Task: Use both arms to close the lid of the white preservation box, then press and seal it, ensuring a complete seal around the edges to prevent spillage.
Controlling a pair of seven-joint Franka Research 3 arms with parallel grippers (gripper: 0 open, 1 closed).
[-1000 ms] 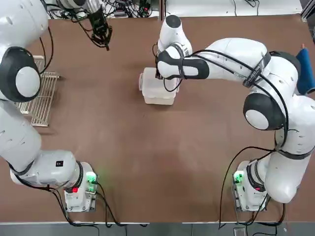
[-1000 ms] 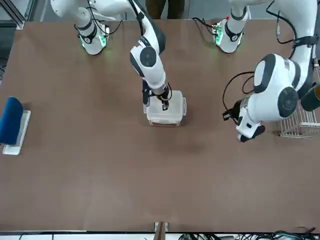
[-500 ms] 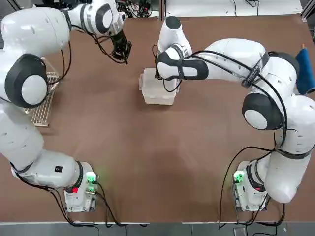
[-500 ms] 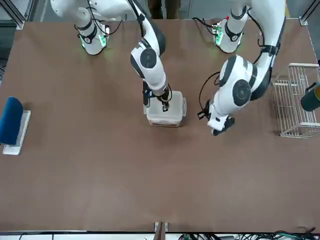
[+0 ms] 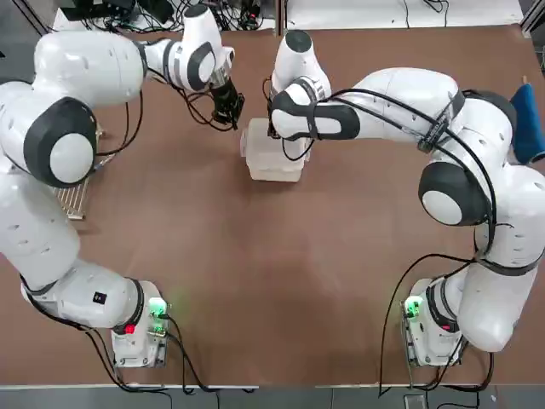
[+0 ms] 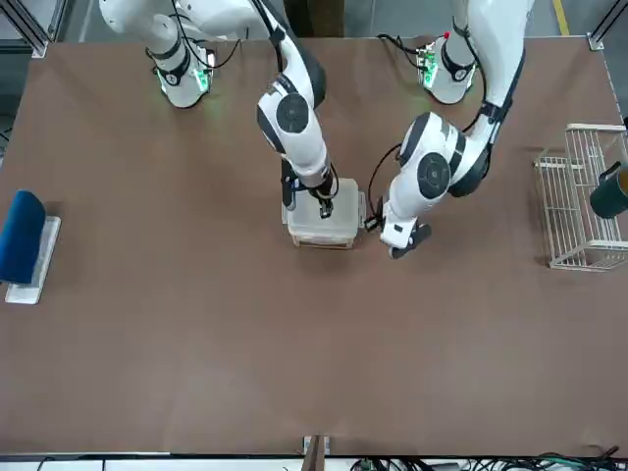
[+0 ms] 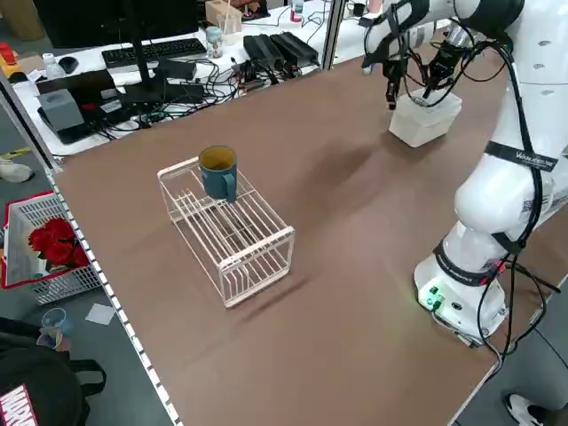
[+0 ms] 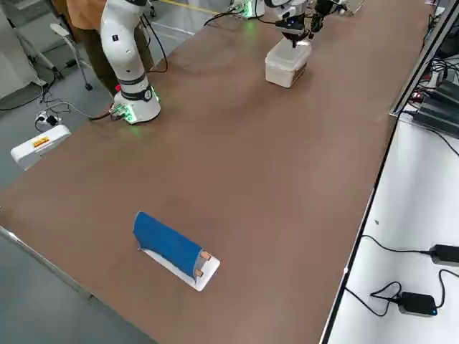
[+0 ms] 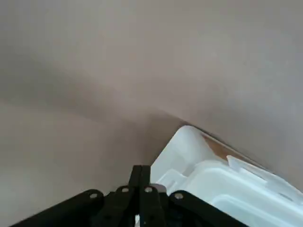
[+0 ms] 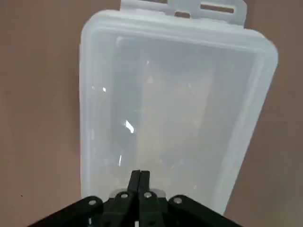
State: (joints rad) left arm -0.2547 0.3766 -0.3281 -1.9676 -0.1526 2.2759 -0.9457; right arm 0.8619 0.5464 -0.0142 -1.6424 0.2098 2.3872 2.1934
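The white preservation box [image 8: 285, 68] is seen on the table, its lid [image 10: 170, 90] laid over it. The right gripper [image 10: 140, 171] is held over the lid, fingers pressed together; the left gripper [image 9: 141, 166], likewise closed, is poised apparently just beside the box.

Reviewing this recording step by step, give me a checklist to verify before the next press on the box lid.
Lid lying over the box: ok.
Right pincer shut and over the lid: ok.
Left pincer shut: ok.
Left pincer over the lid: not ok, it is beside the box.
Slotted side latch folded down: not ok, it sticks outward.
Seal complete all around the edges: cannot tell.
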